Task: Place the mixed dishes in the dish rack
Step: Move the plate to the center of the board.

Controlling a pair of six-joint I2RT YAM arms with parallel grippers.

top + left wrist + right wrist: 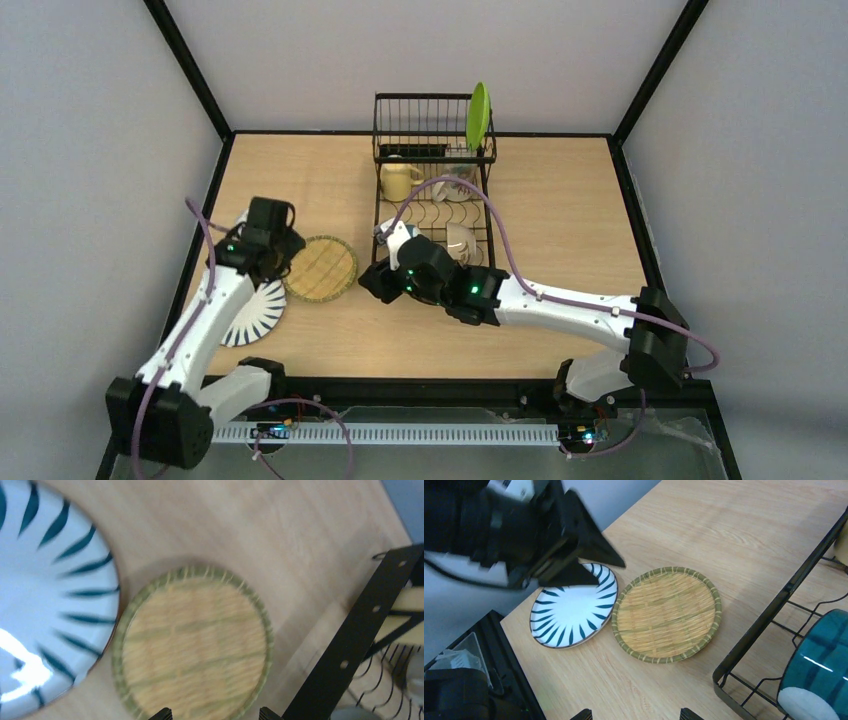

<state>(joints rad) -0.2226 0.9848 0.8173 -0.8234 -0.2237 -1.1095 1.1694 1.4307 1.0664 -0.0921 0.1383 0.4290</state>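
White with dark teal-blue radial stripes, the round glazed plate (252, 318) lies flat and face up nearest the arms' bases, partly under the left forearm in the overhead view. Just beyond it, at its 1 o'clock, rests the round tan woven-look plate with a greenish rim (192, 642), also flat and face up. Their rims meet, though I cannot tell whether one laps the other. Being round, neither has a long axis to line up with, so any rim point should serve. The left gripper (215, 714) hangs above the seam between them, fingers spread wide and holding nothing, with the woven plate at about 4 o'clock from it overhead. The right gripper (635, 714), equally wide and empty, sits just off that plate's 3 o'clock edge. Both are close, but I judge the left nearer, since its camera looks almost straight down on the weave. Farther on, at 2 o'clock from the woven plate, stands the black wire dish rack (425, 125), its long axis running 6 to 12 o'clock. A blue-outside bowl (819, 680) lies in its near part. A pale yellow mug (398, 181) and a white patterned mug sit farther in. A lime green plate (479, 115) stands on edge at the far right corner, face turned roughly toward 9 o'clock. Two plates are not yet loaded from the light wooden table (560, 220).
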